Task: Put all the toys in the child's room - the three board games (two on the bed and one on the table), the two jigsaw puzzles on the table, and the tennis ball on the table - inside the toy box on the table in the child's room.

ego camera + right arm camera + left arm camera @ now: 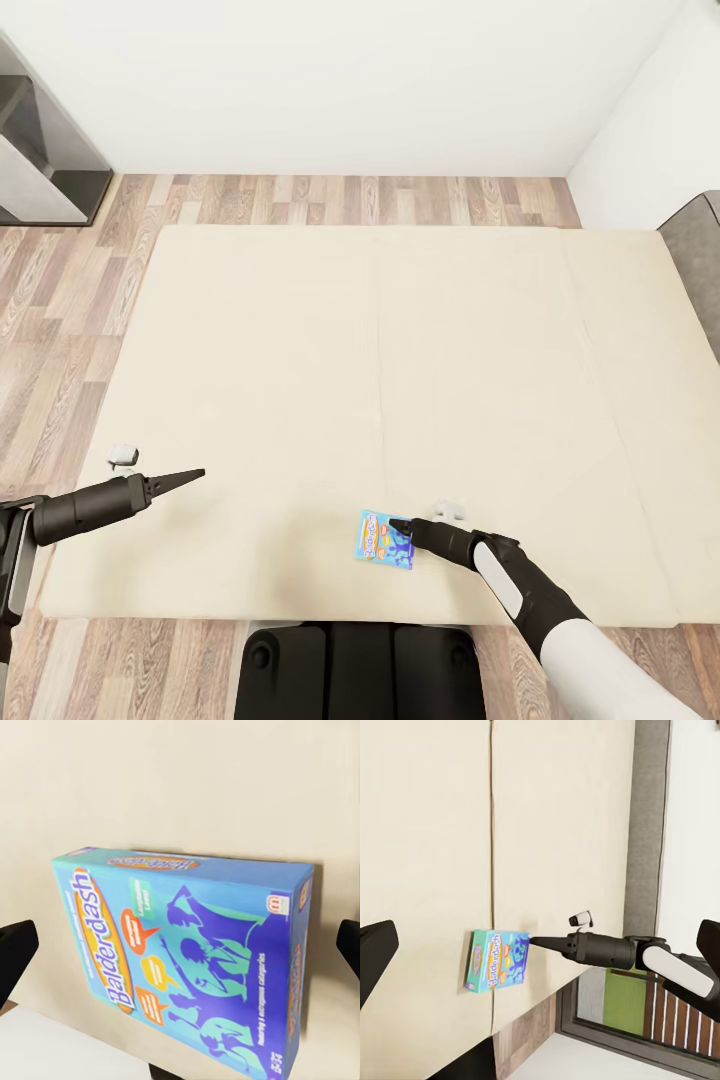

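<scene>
The small blue game box (384, 538) lies flat on the bed (300, 330), near its front edge. The right gripper (398, 524) hovers at it, spread wide, holding nothing. It looks light, stiff and slick; I'd pinch it across the narrow sides.

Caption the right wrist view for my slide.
Open right gripper poised over the blue Balderdash board game lying on the cream bed.
</scene>
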Robot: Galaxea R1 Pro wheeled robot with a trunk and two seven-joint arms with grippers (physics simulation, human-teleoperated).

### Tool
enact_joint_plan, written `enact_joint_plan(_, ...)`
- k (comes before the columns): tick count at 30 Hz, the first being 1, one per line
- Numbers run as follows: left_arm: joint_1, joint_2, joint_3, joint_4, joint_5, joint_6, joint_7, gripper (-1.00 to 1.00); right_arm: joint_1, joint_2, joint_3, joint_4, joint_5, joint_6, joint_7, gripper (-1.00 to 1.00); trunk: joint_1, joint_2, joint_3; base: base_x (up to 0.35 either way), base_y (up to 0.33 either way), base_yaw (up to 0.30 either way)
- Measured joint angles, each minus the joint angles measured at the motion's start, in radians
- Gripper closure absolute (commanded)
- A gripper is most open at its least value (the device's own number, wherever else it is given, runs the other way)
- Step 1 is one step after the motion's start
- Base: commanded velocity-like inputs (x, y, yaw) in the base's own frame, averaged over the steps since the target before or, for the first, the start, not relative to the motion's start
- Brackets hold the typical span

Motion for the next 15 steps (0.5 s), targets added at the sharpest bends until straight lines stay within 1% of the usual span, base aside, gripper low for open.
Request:
enact_joint_plan(8, 0.0, -0.001, 0.0, 0.0, 0.0, 0.0, 0.001, -1.0, 0.0, 0.0, 0.0, 0.0, 0.0, 0.008, 0.0, -1.0, 0.0, 0.0, 0.0, 0.0, 0.0, 0.0)
enact_joint_plan(15, 0.0, -0.001, 0.0, 0.0, 0.0, 0.0, 0.001, -1.0, 0.0, 0.0, -0.001, 0.001, -0.001, 0.001, 0.0, -1.0, 0.0, 0.0, 0.0, 0.0, 0.0, 0.0)
